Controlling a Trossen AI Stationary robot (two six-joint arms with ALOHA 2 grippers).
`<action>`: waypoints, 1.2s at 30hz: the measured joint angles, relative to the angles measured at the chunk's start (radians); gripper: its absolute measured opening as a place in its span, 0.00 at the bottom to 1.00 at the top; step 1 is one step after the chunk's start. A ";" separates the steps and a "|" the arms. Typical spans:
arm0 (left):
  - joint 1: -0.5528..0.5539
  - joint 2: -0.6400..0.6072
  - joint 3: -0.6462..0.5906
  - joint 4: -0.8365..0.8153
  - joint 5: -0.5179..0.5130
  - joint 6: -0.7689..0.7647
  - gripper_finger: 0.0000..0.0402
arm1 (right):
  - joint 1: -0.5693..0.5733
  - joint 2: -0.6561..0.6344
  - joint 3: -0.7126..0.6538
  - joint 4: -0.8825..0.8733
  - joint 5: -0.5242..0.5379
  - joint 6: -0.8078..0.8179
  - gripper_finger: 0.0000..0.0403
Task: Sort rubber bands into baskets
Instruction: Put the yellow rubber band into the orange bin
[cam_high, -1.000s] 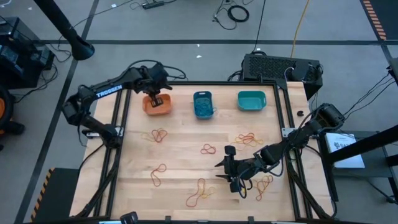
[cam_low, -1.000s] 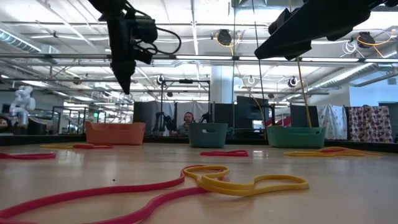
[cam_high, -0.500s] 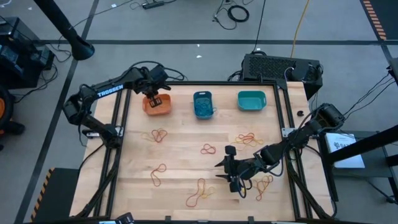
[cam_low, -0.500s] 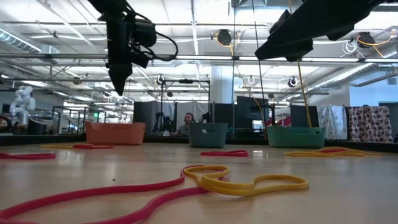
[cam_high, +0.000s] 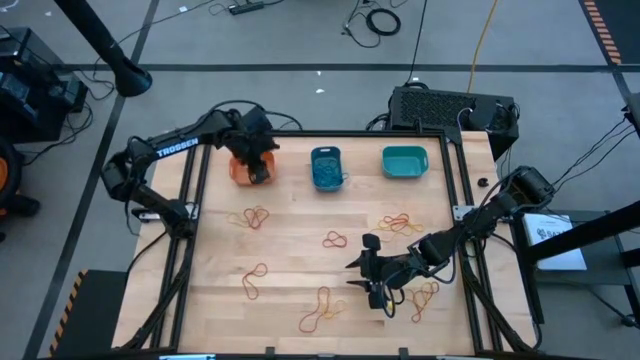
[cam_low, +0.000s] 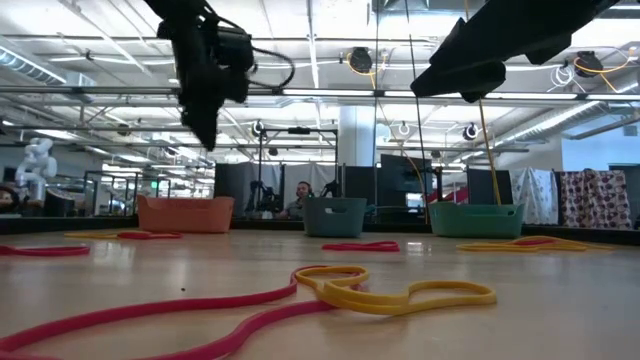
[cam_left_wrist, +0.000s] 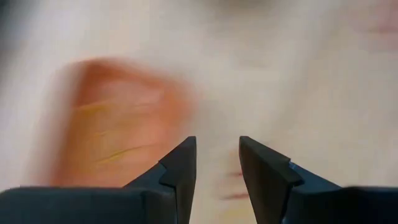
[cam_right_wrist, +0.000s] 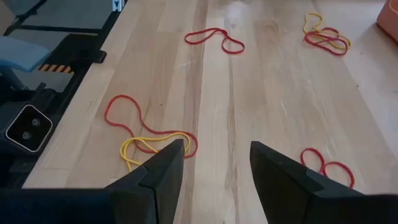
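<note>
The orange basket, the blue basket and the teal basket stand in a row along the table's far edge. Red and yellow rubber bands lie loose on the wood, such as a group at the left, one in the middle and one near the front. My left gripper is open and empty, raised above the orange basket's right side. My right gripper is open and empty, low over the near right of the table, with a red and yellow band just ahead of it.
More bands lie at the right and near right. The right wrist view shows further bands across the table. The black frame rails run along the table's sides.
My left gripper has shifted a little toward the table's right edge above the orange basket and has turned somewhat, opening partway.
</note>
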 joint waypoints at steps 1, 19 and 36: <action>-0.025 0.000 -0.001 0.002 0.078 0.000 0.32 | 0.000 0.000 0.000 0.000 0.000 0.009 0.44; -0.839 -0.053 -0.387 0.977 0.017 -0.031 0.32 | -0.113 -0.172 0.131 -1.042 -0.009 0.650 0.37; -1.034 -0.044 -0.621 1.444 -0.184 -0.104 0.32 | -0.370 -0.171 -0.145 -1.109 -0.145 0.613 0.32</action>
